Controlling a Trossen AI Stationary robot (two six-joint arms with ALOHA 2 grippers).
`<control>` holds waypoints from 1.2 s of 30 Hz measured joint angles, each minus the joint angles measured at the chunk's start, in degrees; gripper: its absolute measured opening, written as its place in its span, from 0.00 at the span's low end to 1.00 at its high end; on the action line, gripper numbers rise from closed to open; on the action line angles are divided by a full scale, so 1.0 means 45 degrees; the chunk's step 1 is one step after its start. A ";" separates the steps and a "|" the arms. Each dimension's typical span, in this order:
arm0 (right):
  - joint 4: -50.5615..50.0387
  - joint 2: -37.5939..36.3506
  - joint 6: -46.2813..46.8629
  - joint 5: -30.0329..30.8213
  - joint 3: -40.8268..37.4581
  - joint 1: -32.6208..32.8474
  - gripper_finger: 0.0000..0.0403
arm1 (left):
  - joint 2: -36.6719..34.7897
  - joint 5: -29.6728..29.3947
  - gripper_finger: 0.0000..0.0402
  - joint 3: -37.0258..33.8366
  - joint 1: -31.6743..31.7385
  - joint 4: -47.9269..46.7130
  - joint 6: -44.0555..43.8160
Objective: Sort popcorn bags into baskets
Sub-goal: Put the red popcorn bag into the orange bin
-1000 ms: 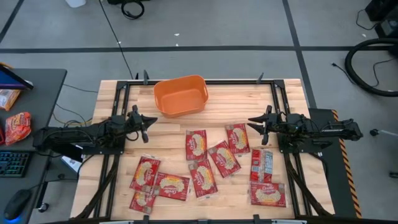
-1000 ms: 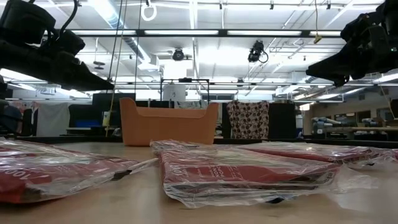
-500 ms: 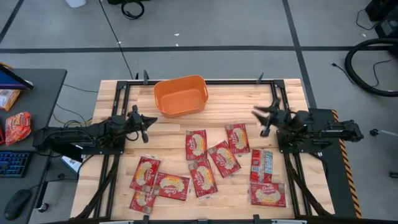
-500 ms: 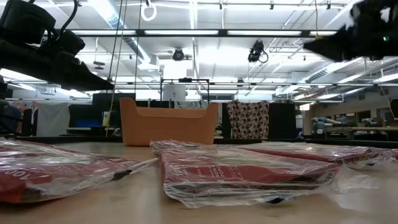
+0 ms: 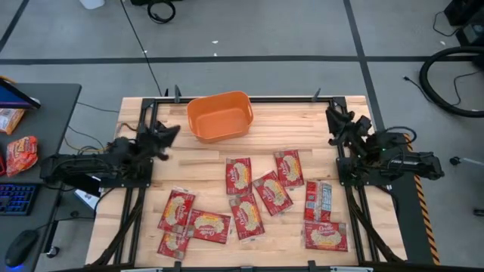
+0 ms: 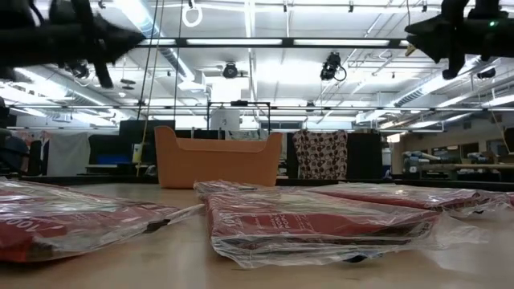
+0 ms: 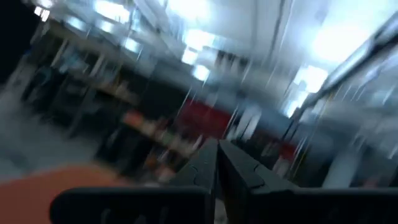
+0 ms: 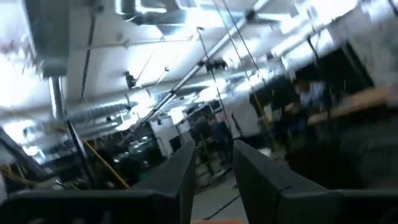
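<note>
Several flat red popcorn bags (image 5: 239,175) lie on the near half of the wooden table, some overlapping; in the low view they fill the foreground (image 6: 313,221). The orange basket (image 5: 219,115) stands by the far edge with nothing in it, and shows upright in the low view (image 6: 218,156). My left gripper (image 5: 169,134) hangs shut above the table, left of the basket. My right gripper (image 5: 333,116) is open, raised near the far right corner and pointing at the far edge. Both wrist views look up into the room.
Black frame rails (image 5: 338,162) run along both table sides. A bare strip of wood (image 5: 287,136) separates the basket from the bags. On a side desk to the left lie a crinkled orange-red snack packet (image 5: 21,155) and a keyboard (image 5: 15,199).
My right gripper swung from pointing at the table's left side round toward the far edge, rising and drawing back to the far right corner. In the last half second my left gripper rose and tipped up, turning toward the basket. The bags and basket stayed put.
</note>
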 joint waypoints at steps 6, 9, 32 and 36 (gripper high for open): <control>0.0509 0.0000 0.2382 -0.0569 0.0000 0.0005 0.28 | 0.0004 -0.0190 0.05 -0.0005 0.0000 0.3901 -0.0556; 0.0465 0.0000 0.3822 -0.1165 0.0005 0.0005 0.28 | 0.0004 -0.0188 0.05 -0.0005 0.0000 0.5329 -0.0562; -0.3863 0.4489 0.7575 -0.5307 0.2288 -0.1302 0.21 | 0.0710 -0.2935 0.09 0.2549 0.0000 -0.2173 -0.4917; -0.5395 0.5601 0.6782 -0.6549 0.3486 -0.1678 0.20 | 0.1333 -0.2769 0.18 0.3700 0.0000 -0.4174 -0.4897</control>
